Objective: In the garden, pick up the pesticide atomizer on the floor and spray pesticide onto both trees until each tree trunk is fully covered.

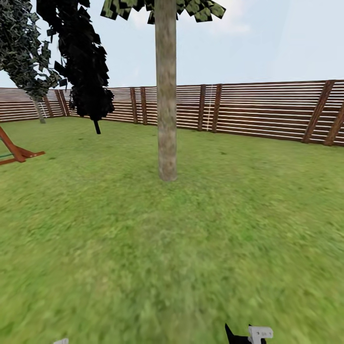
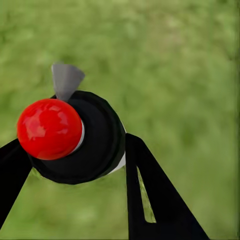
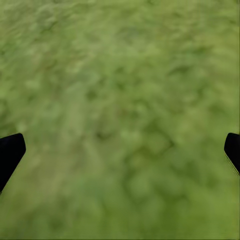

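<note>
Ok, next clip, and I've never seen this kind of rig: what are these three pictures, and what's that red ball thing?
This is a simulated wheeled robot with two arms in a fenced garden. The head view looks forward over the grass lawn at a thick tree trunk standing ahead, with a dark conifer to its left, the slatted wooden fence behind and part of a red-brown wooden frame at the left edge. The other two pictures come from cameras near each gripper, both pointing down at grass. The left gripper is closed around the pesticide atomizer, seen end-on: a black round body with a red knob and a grey spout. The right gripper is open and empty.
</note>
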{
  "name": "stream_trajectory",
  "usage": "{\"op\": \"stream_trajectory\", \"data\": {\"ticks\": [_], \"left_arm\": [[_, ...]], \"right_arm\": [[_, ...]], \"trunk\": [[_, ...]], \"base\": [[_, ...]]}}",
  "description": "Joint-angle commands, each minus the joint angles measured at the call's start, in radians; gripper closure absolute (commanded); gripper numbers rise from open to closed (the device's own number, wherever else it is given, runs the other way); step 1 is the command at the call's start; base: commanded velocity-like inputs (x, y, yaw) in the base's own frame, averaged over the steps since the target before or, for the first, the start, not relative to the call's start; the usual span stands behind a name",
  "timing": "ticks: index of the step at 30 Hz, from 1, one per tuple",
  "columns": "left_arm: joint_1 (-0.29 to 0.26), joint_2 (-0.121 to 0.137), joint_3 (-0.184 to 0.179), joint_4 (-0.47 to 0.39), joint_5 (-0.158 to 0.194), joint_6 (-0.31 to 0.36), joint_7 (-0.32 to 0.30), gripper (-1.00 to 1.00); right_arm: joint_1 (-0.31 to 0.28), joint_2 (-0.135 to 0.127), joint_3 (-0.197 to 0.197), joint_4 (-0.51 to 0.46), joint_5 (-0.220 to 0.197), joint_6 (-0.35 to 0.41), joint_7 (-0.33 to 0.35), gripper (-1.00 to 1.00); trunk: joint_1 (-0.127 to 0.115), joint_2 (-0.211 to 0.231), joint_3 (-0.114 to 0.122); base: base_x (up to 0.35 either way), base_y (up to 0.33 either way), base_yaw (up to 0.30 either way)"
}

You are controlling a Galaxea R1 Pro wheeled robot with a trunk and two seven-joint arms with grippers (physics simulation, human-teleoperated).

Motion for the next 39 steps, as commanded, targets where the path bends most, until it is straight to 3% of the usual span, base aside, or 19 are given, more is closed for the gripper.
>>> {"op": "stream_trajectory", "data": {"ticks": [1, 12, 39], "left_arm": [[-0.001, -0.001, 0.008, 0.001, -0.001, -0.002, -0.005, 1.0], [-0.001, 0.0, 0.008, 0.001, -0.002, -0.002, -0.005, 1.0], [-0.001, 0.002, 0.008, 0.001, -0.002, -0.002, -0.005, 1.0]], "right_arm": [[-0.001, 0.0, -0.009, 0.0, 0.002, -0.001, 0.009, -1.0], [-0.001, 0.001, 0.023, 0.0, 0.002, -0.001, 0.009, -1.0], [-0.001, 0.001, 0.022, 0.0, 0.0, -0.001, 0.007, -1.0]], "trunk": [[0.0, 0.0, -0.001], [0.0, 0.0, -0.001], [0.0, 0.0, -0.001]], "base": [[0.339, 0.0, 0.0], [0.339, 0.0, 0.0], [0.339, 0.0, 0.01]]}}
